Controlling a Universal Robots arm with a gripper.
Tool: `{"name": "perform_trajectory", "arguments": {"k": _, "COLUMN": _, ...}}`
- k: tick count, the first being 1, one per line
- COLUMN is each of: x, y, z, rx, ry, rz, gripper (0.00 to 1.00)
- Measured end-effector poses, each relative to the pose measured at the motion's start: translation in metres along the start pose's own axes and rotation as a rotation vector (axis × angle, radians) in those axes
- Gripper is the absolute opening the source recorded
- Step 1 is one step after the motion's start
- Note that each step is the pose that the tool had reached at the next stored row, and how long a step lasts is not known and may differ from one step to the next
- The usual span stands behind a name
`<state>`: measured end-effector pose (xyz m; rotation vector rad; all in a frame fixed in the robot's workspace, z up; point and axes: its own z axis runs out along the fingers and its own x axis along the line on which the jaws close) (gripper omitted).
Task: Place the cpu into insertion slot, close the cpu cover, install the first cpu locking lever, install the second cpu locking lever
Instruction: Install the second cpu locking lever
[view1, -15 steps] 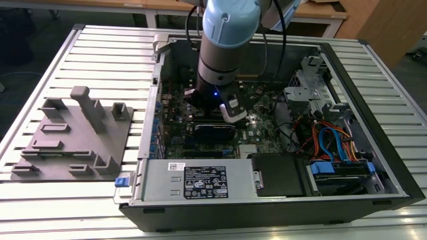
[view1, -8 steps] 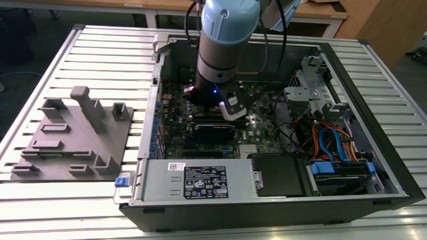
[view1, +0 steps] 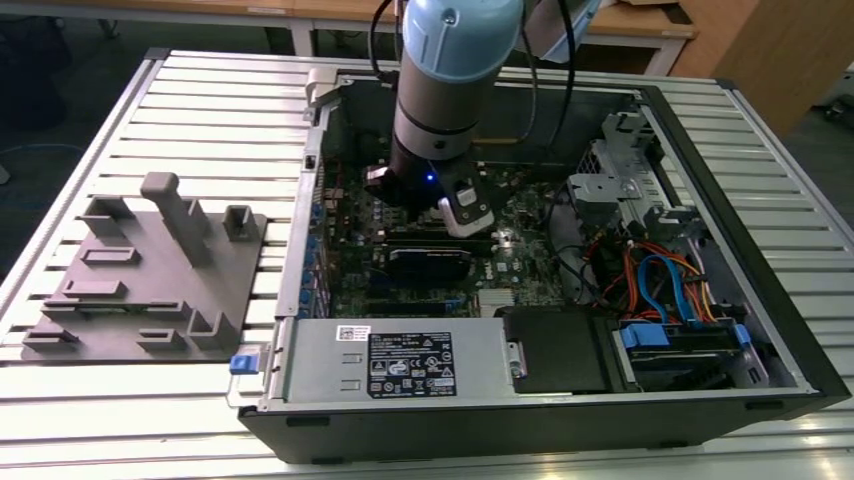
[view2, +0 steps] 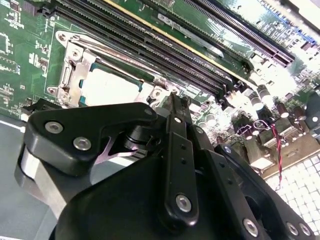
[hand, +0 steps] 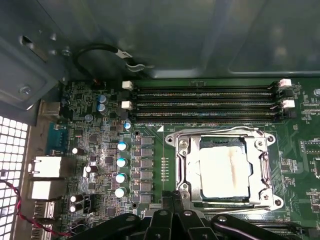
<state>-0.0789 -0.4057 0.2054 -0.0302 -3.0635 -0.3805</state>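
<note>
insertion slot (hand: 226, 167) | hidden under cpu (hand: 225, 172) | levers indistinct

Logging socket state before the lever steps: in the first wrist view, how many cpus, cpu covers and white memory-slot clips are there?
cpu: 1
cpu cover: 1
white memory-slot clips: 4 (2 at each end of the slots)
Total: 6
</note>
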Motion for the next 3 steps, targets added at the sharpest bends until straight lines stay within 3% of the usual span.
{"name": "perform_trajectory", "arguments": {"k": 3, "x": 0.0000, "y": 0.0000, "z": 0.0000, "rx": -0.0002, "ry": 0.0000, "rz": 0.000, "gripper": 0.10}}
